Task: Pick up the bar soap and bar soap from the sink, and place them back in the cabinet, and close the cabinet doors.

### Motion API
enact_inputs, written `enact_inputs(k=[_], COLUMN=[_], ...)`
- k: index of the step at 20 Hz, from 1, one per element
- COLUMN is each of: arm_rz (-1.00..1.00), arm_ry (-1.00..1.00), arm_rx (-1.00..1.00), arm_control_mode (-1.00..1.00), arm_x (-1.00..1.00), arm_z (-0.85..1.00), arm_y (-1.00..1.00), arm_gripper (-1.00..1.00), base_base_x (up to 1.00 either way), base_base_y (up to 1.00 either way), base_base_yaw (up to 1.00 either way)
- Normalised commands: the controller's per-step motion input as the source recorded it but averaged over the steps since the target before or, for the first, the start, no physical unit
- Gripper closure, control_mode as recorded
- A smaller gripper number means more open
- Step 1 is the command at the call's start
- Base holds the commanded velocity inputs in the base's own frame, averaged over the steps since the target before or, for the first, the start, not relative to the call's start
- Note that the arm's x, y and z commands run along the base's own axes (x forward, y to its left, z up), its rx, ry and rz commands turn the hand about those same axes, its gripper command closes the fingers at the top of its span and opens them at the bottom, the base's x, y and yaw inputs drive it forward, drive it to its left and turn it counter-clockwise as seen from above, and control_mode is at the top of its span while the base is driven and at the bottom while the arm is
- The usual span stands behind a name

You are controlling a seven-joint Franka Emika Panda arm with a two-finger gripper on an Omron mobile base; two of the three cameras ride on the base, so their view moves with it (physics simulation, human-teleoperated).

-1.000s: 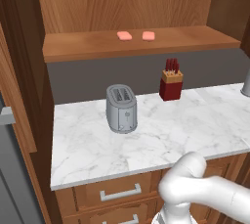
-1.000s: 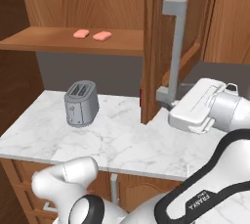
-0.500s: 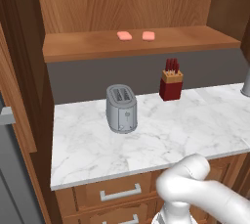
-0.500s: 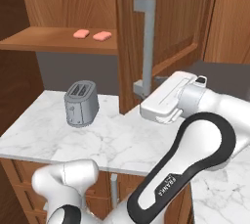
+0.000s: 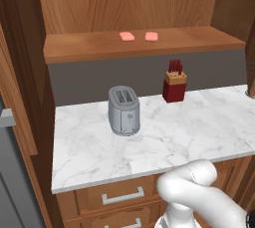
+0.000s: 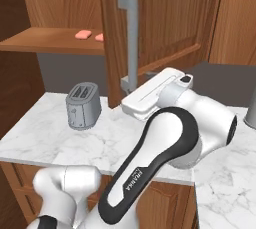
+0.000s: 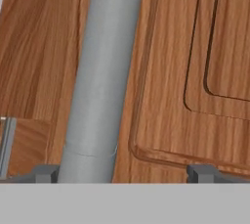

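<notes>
Behind door [image 6: 160, 28], one bar soap [image 6: 100, 37] half hidden; claw [image 7: 122, 173] open astride handle [image 7: 100, 71].

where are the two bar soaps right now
In the left base view both bar soaps lie side by side on the cabinet shelf, above the toaster and knife block.

Two bar soaps [image 5: 127, 36] [image 5: 151, 36] lie side by side on the cabinet shelf [image 5: 89, 48]. Below, the toaster [image 5: 123, 110] stands mid-table [image 5: 199, 132], the knife block [image 5: 174, 86] at the back edge to its right. The door handle [image 6: 131, 38] stands over the table's right part.
</notes>
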Motion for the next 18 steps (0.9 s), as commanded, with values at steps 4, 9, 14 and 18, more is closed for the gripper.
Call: enact_inputs(k=[4,9,14,18], arm_rz=[-0.12,-0.11,-0.1,-0.1], arm_ry=[-0.04,-0.02,-0.01,0.0], arm_rx=[0.0,0.0,0.0,0.0], arm_control_mode=[-1.0,-1.0,-1.0,-1.0], arm_x=[0.36,0.36,0.36,0.42], arm_z=[0.0,0.0,0.0,0.0], arm_y=[0.31,0.32,0.35,0.34], arm_gripper=[-1.0,-1.0,-1.0,-1.0], base_base_x=[0.0,0.0,0.0,0.0], base_base_y=[0.0,0.0,0.0,0.0], base_base_yaw=[0.0,0.0,0.0,0.0])
